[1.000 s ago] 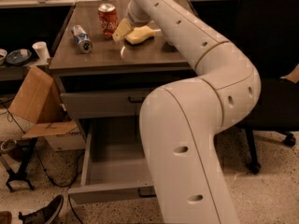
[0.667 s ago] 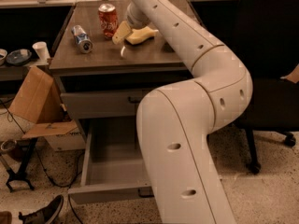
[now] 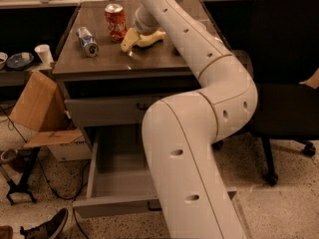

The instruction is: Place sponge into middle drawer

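The pale yellow sponge [image 3: 149,37] lies on the brown table top [image 3: 109,61], right of a red soda can. My gripper [image 3: 131,40] is down at the sponge's left end, touching or nearly touching it; my arm hides the wrist. The middle drawer [image 3: 113,206] is pulled wide open below the table, with an empty grey inside. My white arm crosses in front of its right half. The like grey drawer front above it [image 3: 102,111] is closed.
A red soda can [image 3: 115,21] stands and a blue-silver can [image 3: 87,41] lies on the table's left part. A cardboard box [image 3: 35,103], a white cup [image 3: 44,54] and a shoe [image 3: 47,227] are at the left. A black chair [image 3: 289,59] stands at the right.
My arm's elbow has shifted a little to the left. The gripper stays at the sponge on the table, and the sponge has barely moved.
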Robot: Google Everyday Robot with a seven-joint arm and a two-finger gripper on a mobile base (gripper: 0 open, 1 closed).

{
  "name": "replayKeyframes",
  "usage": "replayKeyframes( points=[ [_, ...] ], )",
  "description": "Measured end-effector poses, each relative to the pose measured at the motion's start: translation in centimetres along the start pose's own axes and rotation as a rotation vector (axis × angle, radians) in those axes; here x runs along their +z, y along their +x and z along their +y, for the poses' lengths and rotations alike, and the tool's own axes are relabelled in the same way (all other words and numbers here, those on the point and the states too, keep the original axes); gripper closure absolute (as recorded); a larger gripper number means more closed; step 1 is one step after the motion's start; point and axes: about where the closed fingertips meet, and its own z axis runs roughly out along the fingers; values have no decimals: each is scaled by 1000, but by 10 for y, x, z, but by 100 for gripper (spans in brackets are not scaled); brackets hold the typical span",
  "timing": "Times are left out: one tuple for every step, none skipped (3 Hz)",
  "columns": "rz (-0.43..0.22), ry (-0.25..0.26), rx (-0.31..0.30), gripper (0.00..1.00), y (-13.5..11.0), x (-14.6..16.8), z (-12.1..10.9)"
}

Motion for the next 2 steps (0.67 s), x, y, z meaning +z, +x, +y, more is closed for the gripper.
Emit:
replayKeyframes(
  points=[
    [9, -23, -15, 45, 0, 1, 4],
    [8, -24, -15, 69, -2, -3, 3]
  ],
)
